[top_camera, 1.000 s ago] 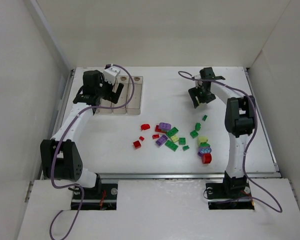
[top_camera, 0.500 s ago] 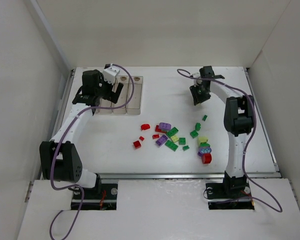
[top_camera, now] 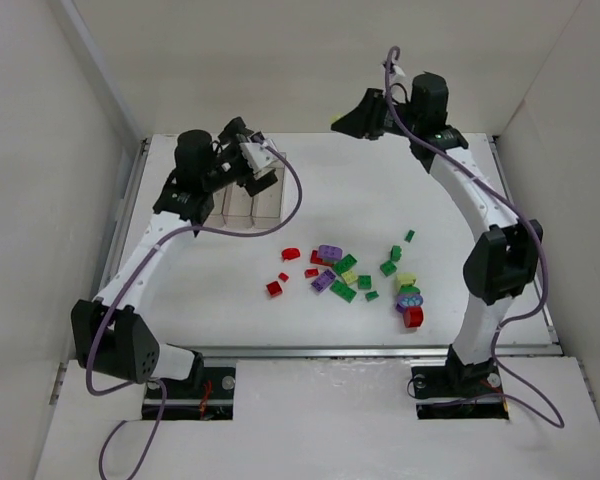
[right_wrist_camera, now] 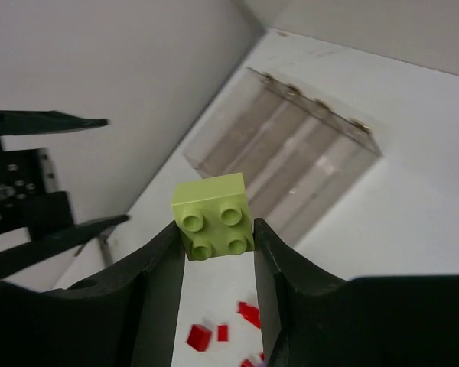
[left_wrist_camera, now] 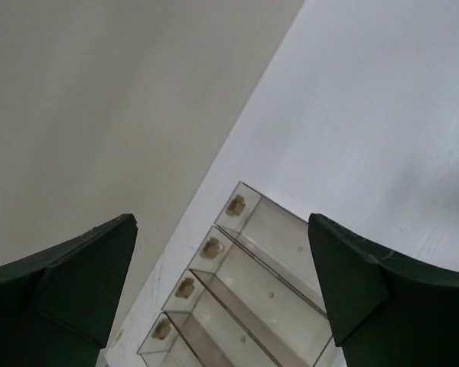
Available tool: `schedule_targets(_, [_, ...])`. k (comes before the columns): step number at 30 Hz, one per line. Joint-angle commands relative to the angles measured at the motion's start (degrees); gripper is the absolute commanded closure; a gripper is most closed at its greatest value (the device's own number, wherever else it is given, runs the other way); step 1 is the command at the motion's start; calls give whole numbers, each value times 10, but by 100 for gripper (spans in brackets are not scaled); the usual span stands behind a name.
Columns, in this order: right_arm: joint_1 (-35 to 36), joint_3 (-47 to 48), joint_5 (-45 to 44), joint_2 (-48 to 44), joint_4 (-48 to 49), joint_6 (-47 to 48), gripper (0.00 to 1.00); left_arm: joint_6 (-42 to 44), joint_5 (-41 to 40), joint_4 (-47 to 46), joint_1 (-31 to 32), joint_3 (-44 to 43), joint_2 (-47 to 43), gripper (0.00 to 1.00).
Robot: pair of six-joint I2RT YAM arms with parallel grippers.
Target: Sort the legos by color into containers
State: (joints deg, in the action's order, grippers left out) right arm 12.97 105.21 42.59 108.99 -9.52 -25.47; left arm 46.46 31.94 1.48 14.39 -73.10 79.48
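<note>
left end effector spread wide, right end effector aloft — pinching lego

The white table carried a row of four clear containers, joined side by side. They lay straight below the gap between the fingers of the left gripper. From the right gripper, the same row lay beyond the tips of its fingers. The loose legos, in red, green, purple and pale yellow, lay scattered on the bare top, well apart from both pairs of fingers. A few red ones showed low between the right fingers.
</note>
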Motion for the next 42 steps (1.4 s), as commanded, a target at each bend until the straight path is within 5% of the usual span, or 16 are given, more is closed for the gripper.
schedule_targets(1, [45,16,46,3,64,-75,100,-47,-53,-207,7,47,-34,9])
schedule_targets(4, [64,11,46,-9,64,-91,100,-31,-11,-187,15,34,-34,22])
schedule_targets(5, [70,11,46,-9,64,-97,100,22,13,-179,21,34,-42,19])
schedule_targets(6, [75,11,46,-14,64,-97,100,53,51,-179,30,44,-50,3])
schedule_targets(10, [106,25,57,-19,64,-97,100,162,42,-278,75,159,-82,0])
schedule_targets(20, [146,-10,52,-36,64,-85,100,116,-7,-301,98,107,-32,0])
schedule_targets(26, [152,-21,63,-36,64,-85,100,79,0,-301,98,100,-32,11])
schedule_targets(35, [157,-44,63,-55,64,-79,100,73,7,-286,98,93,-32,43])
schedule_targets(42, [157,-62,63,-62,58,-79,100,68,13,-286,104,88,-32,60])
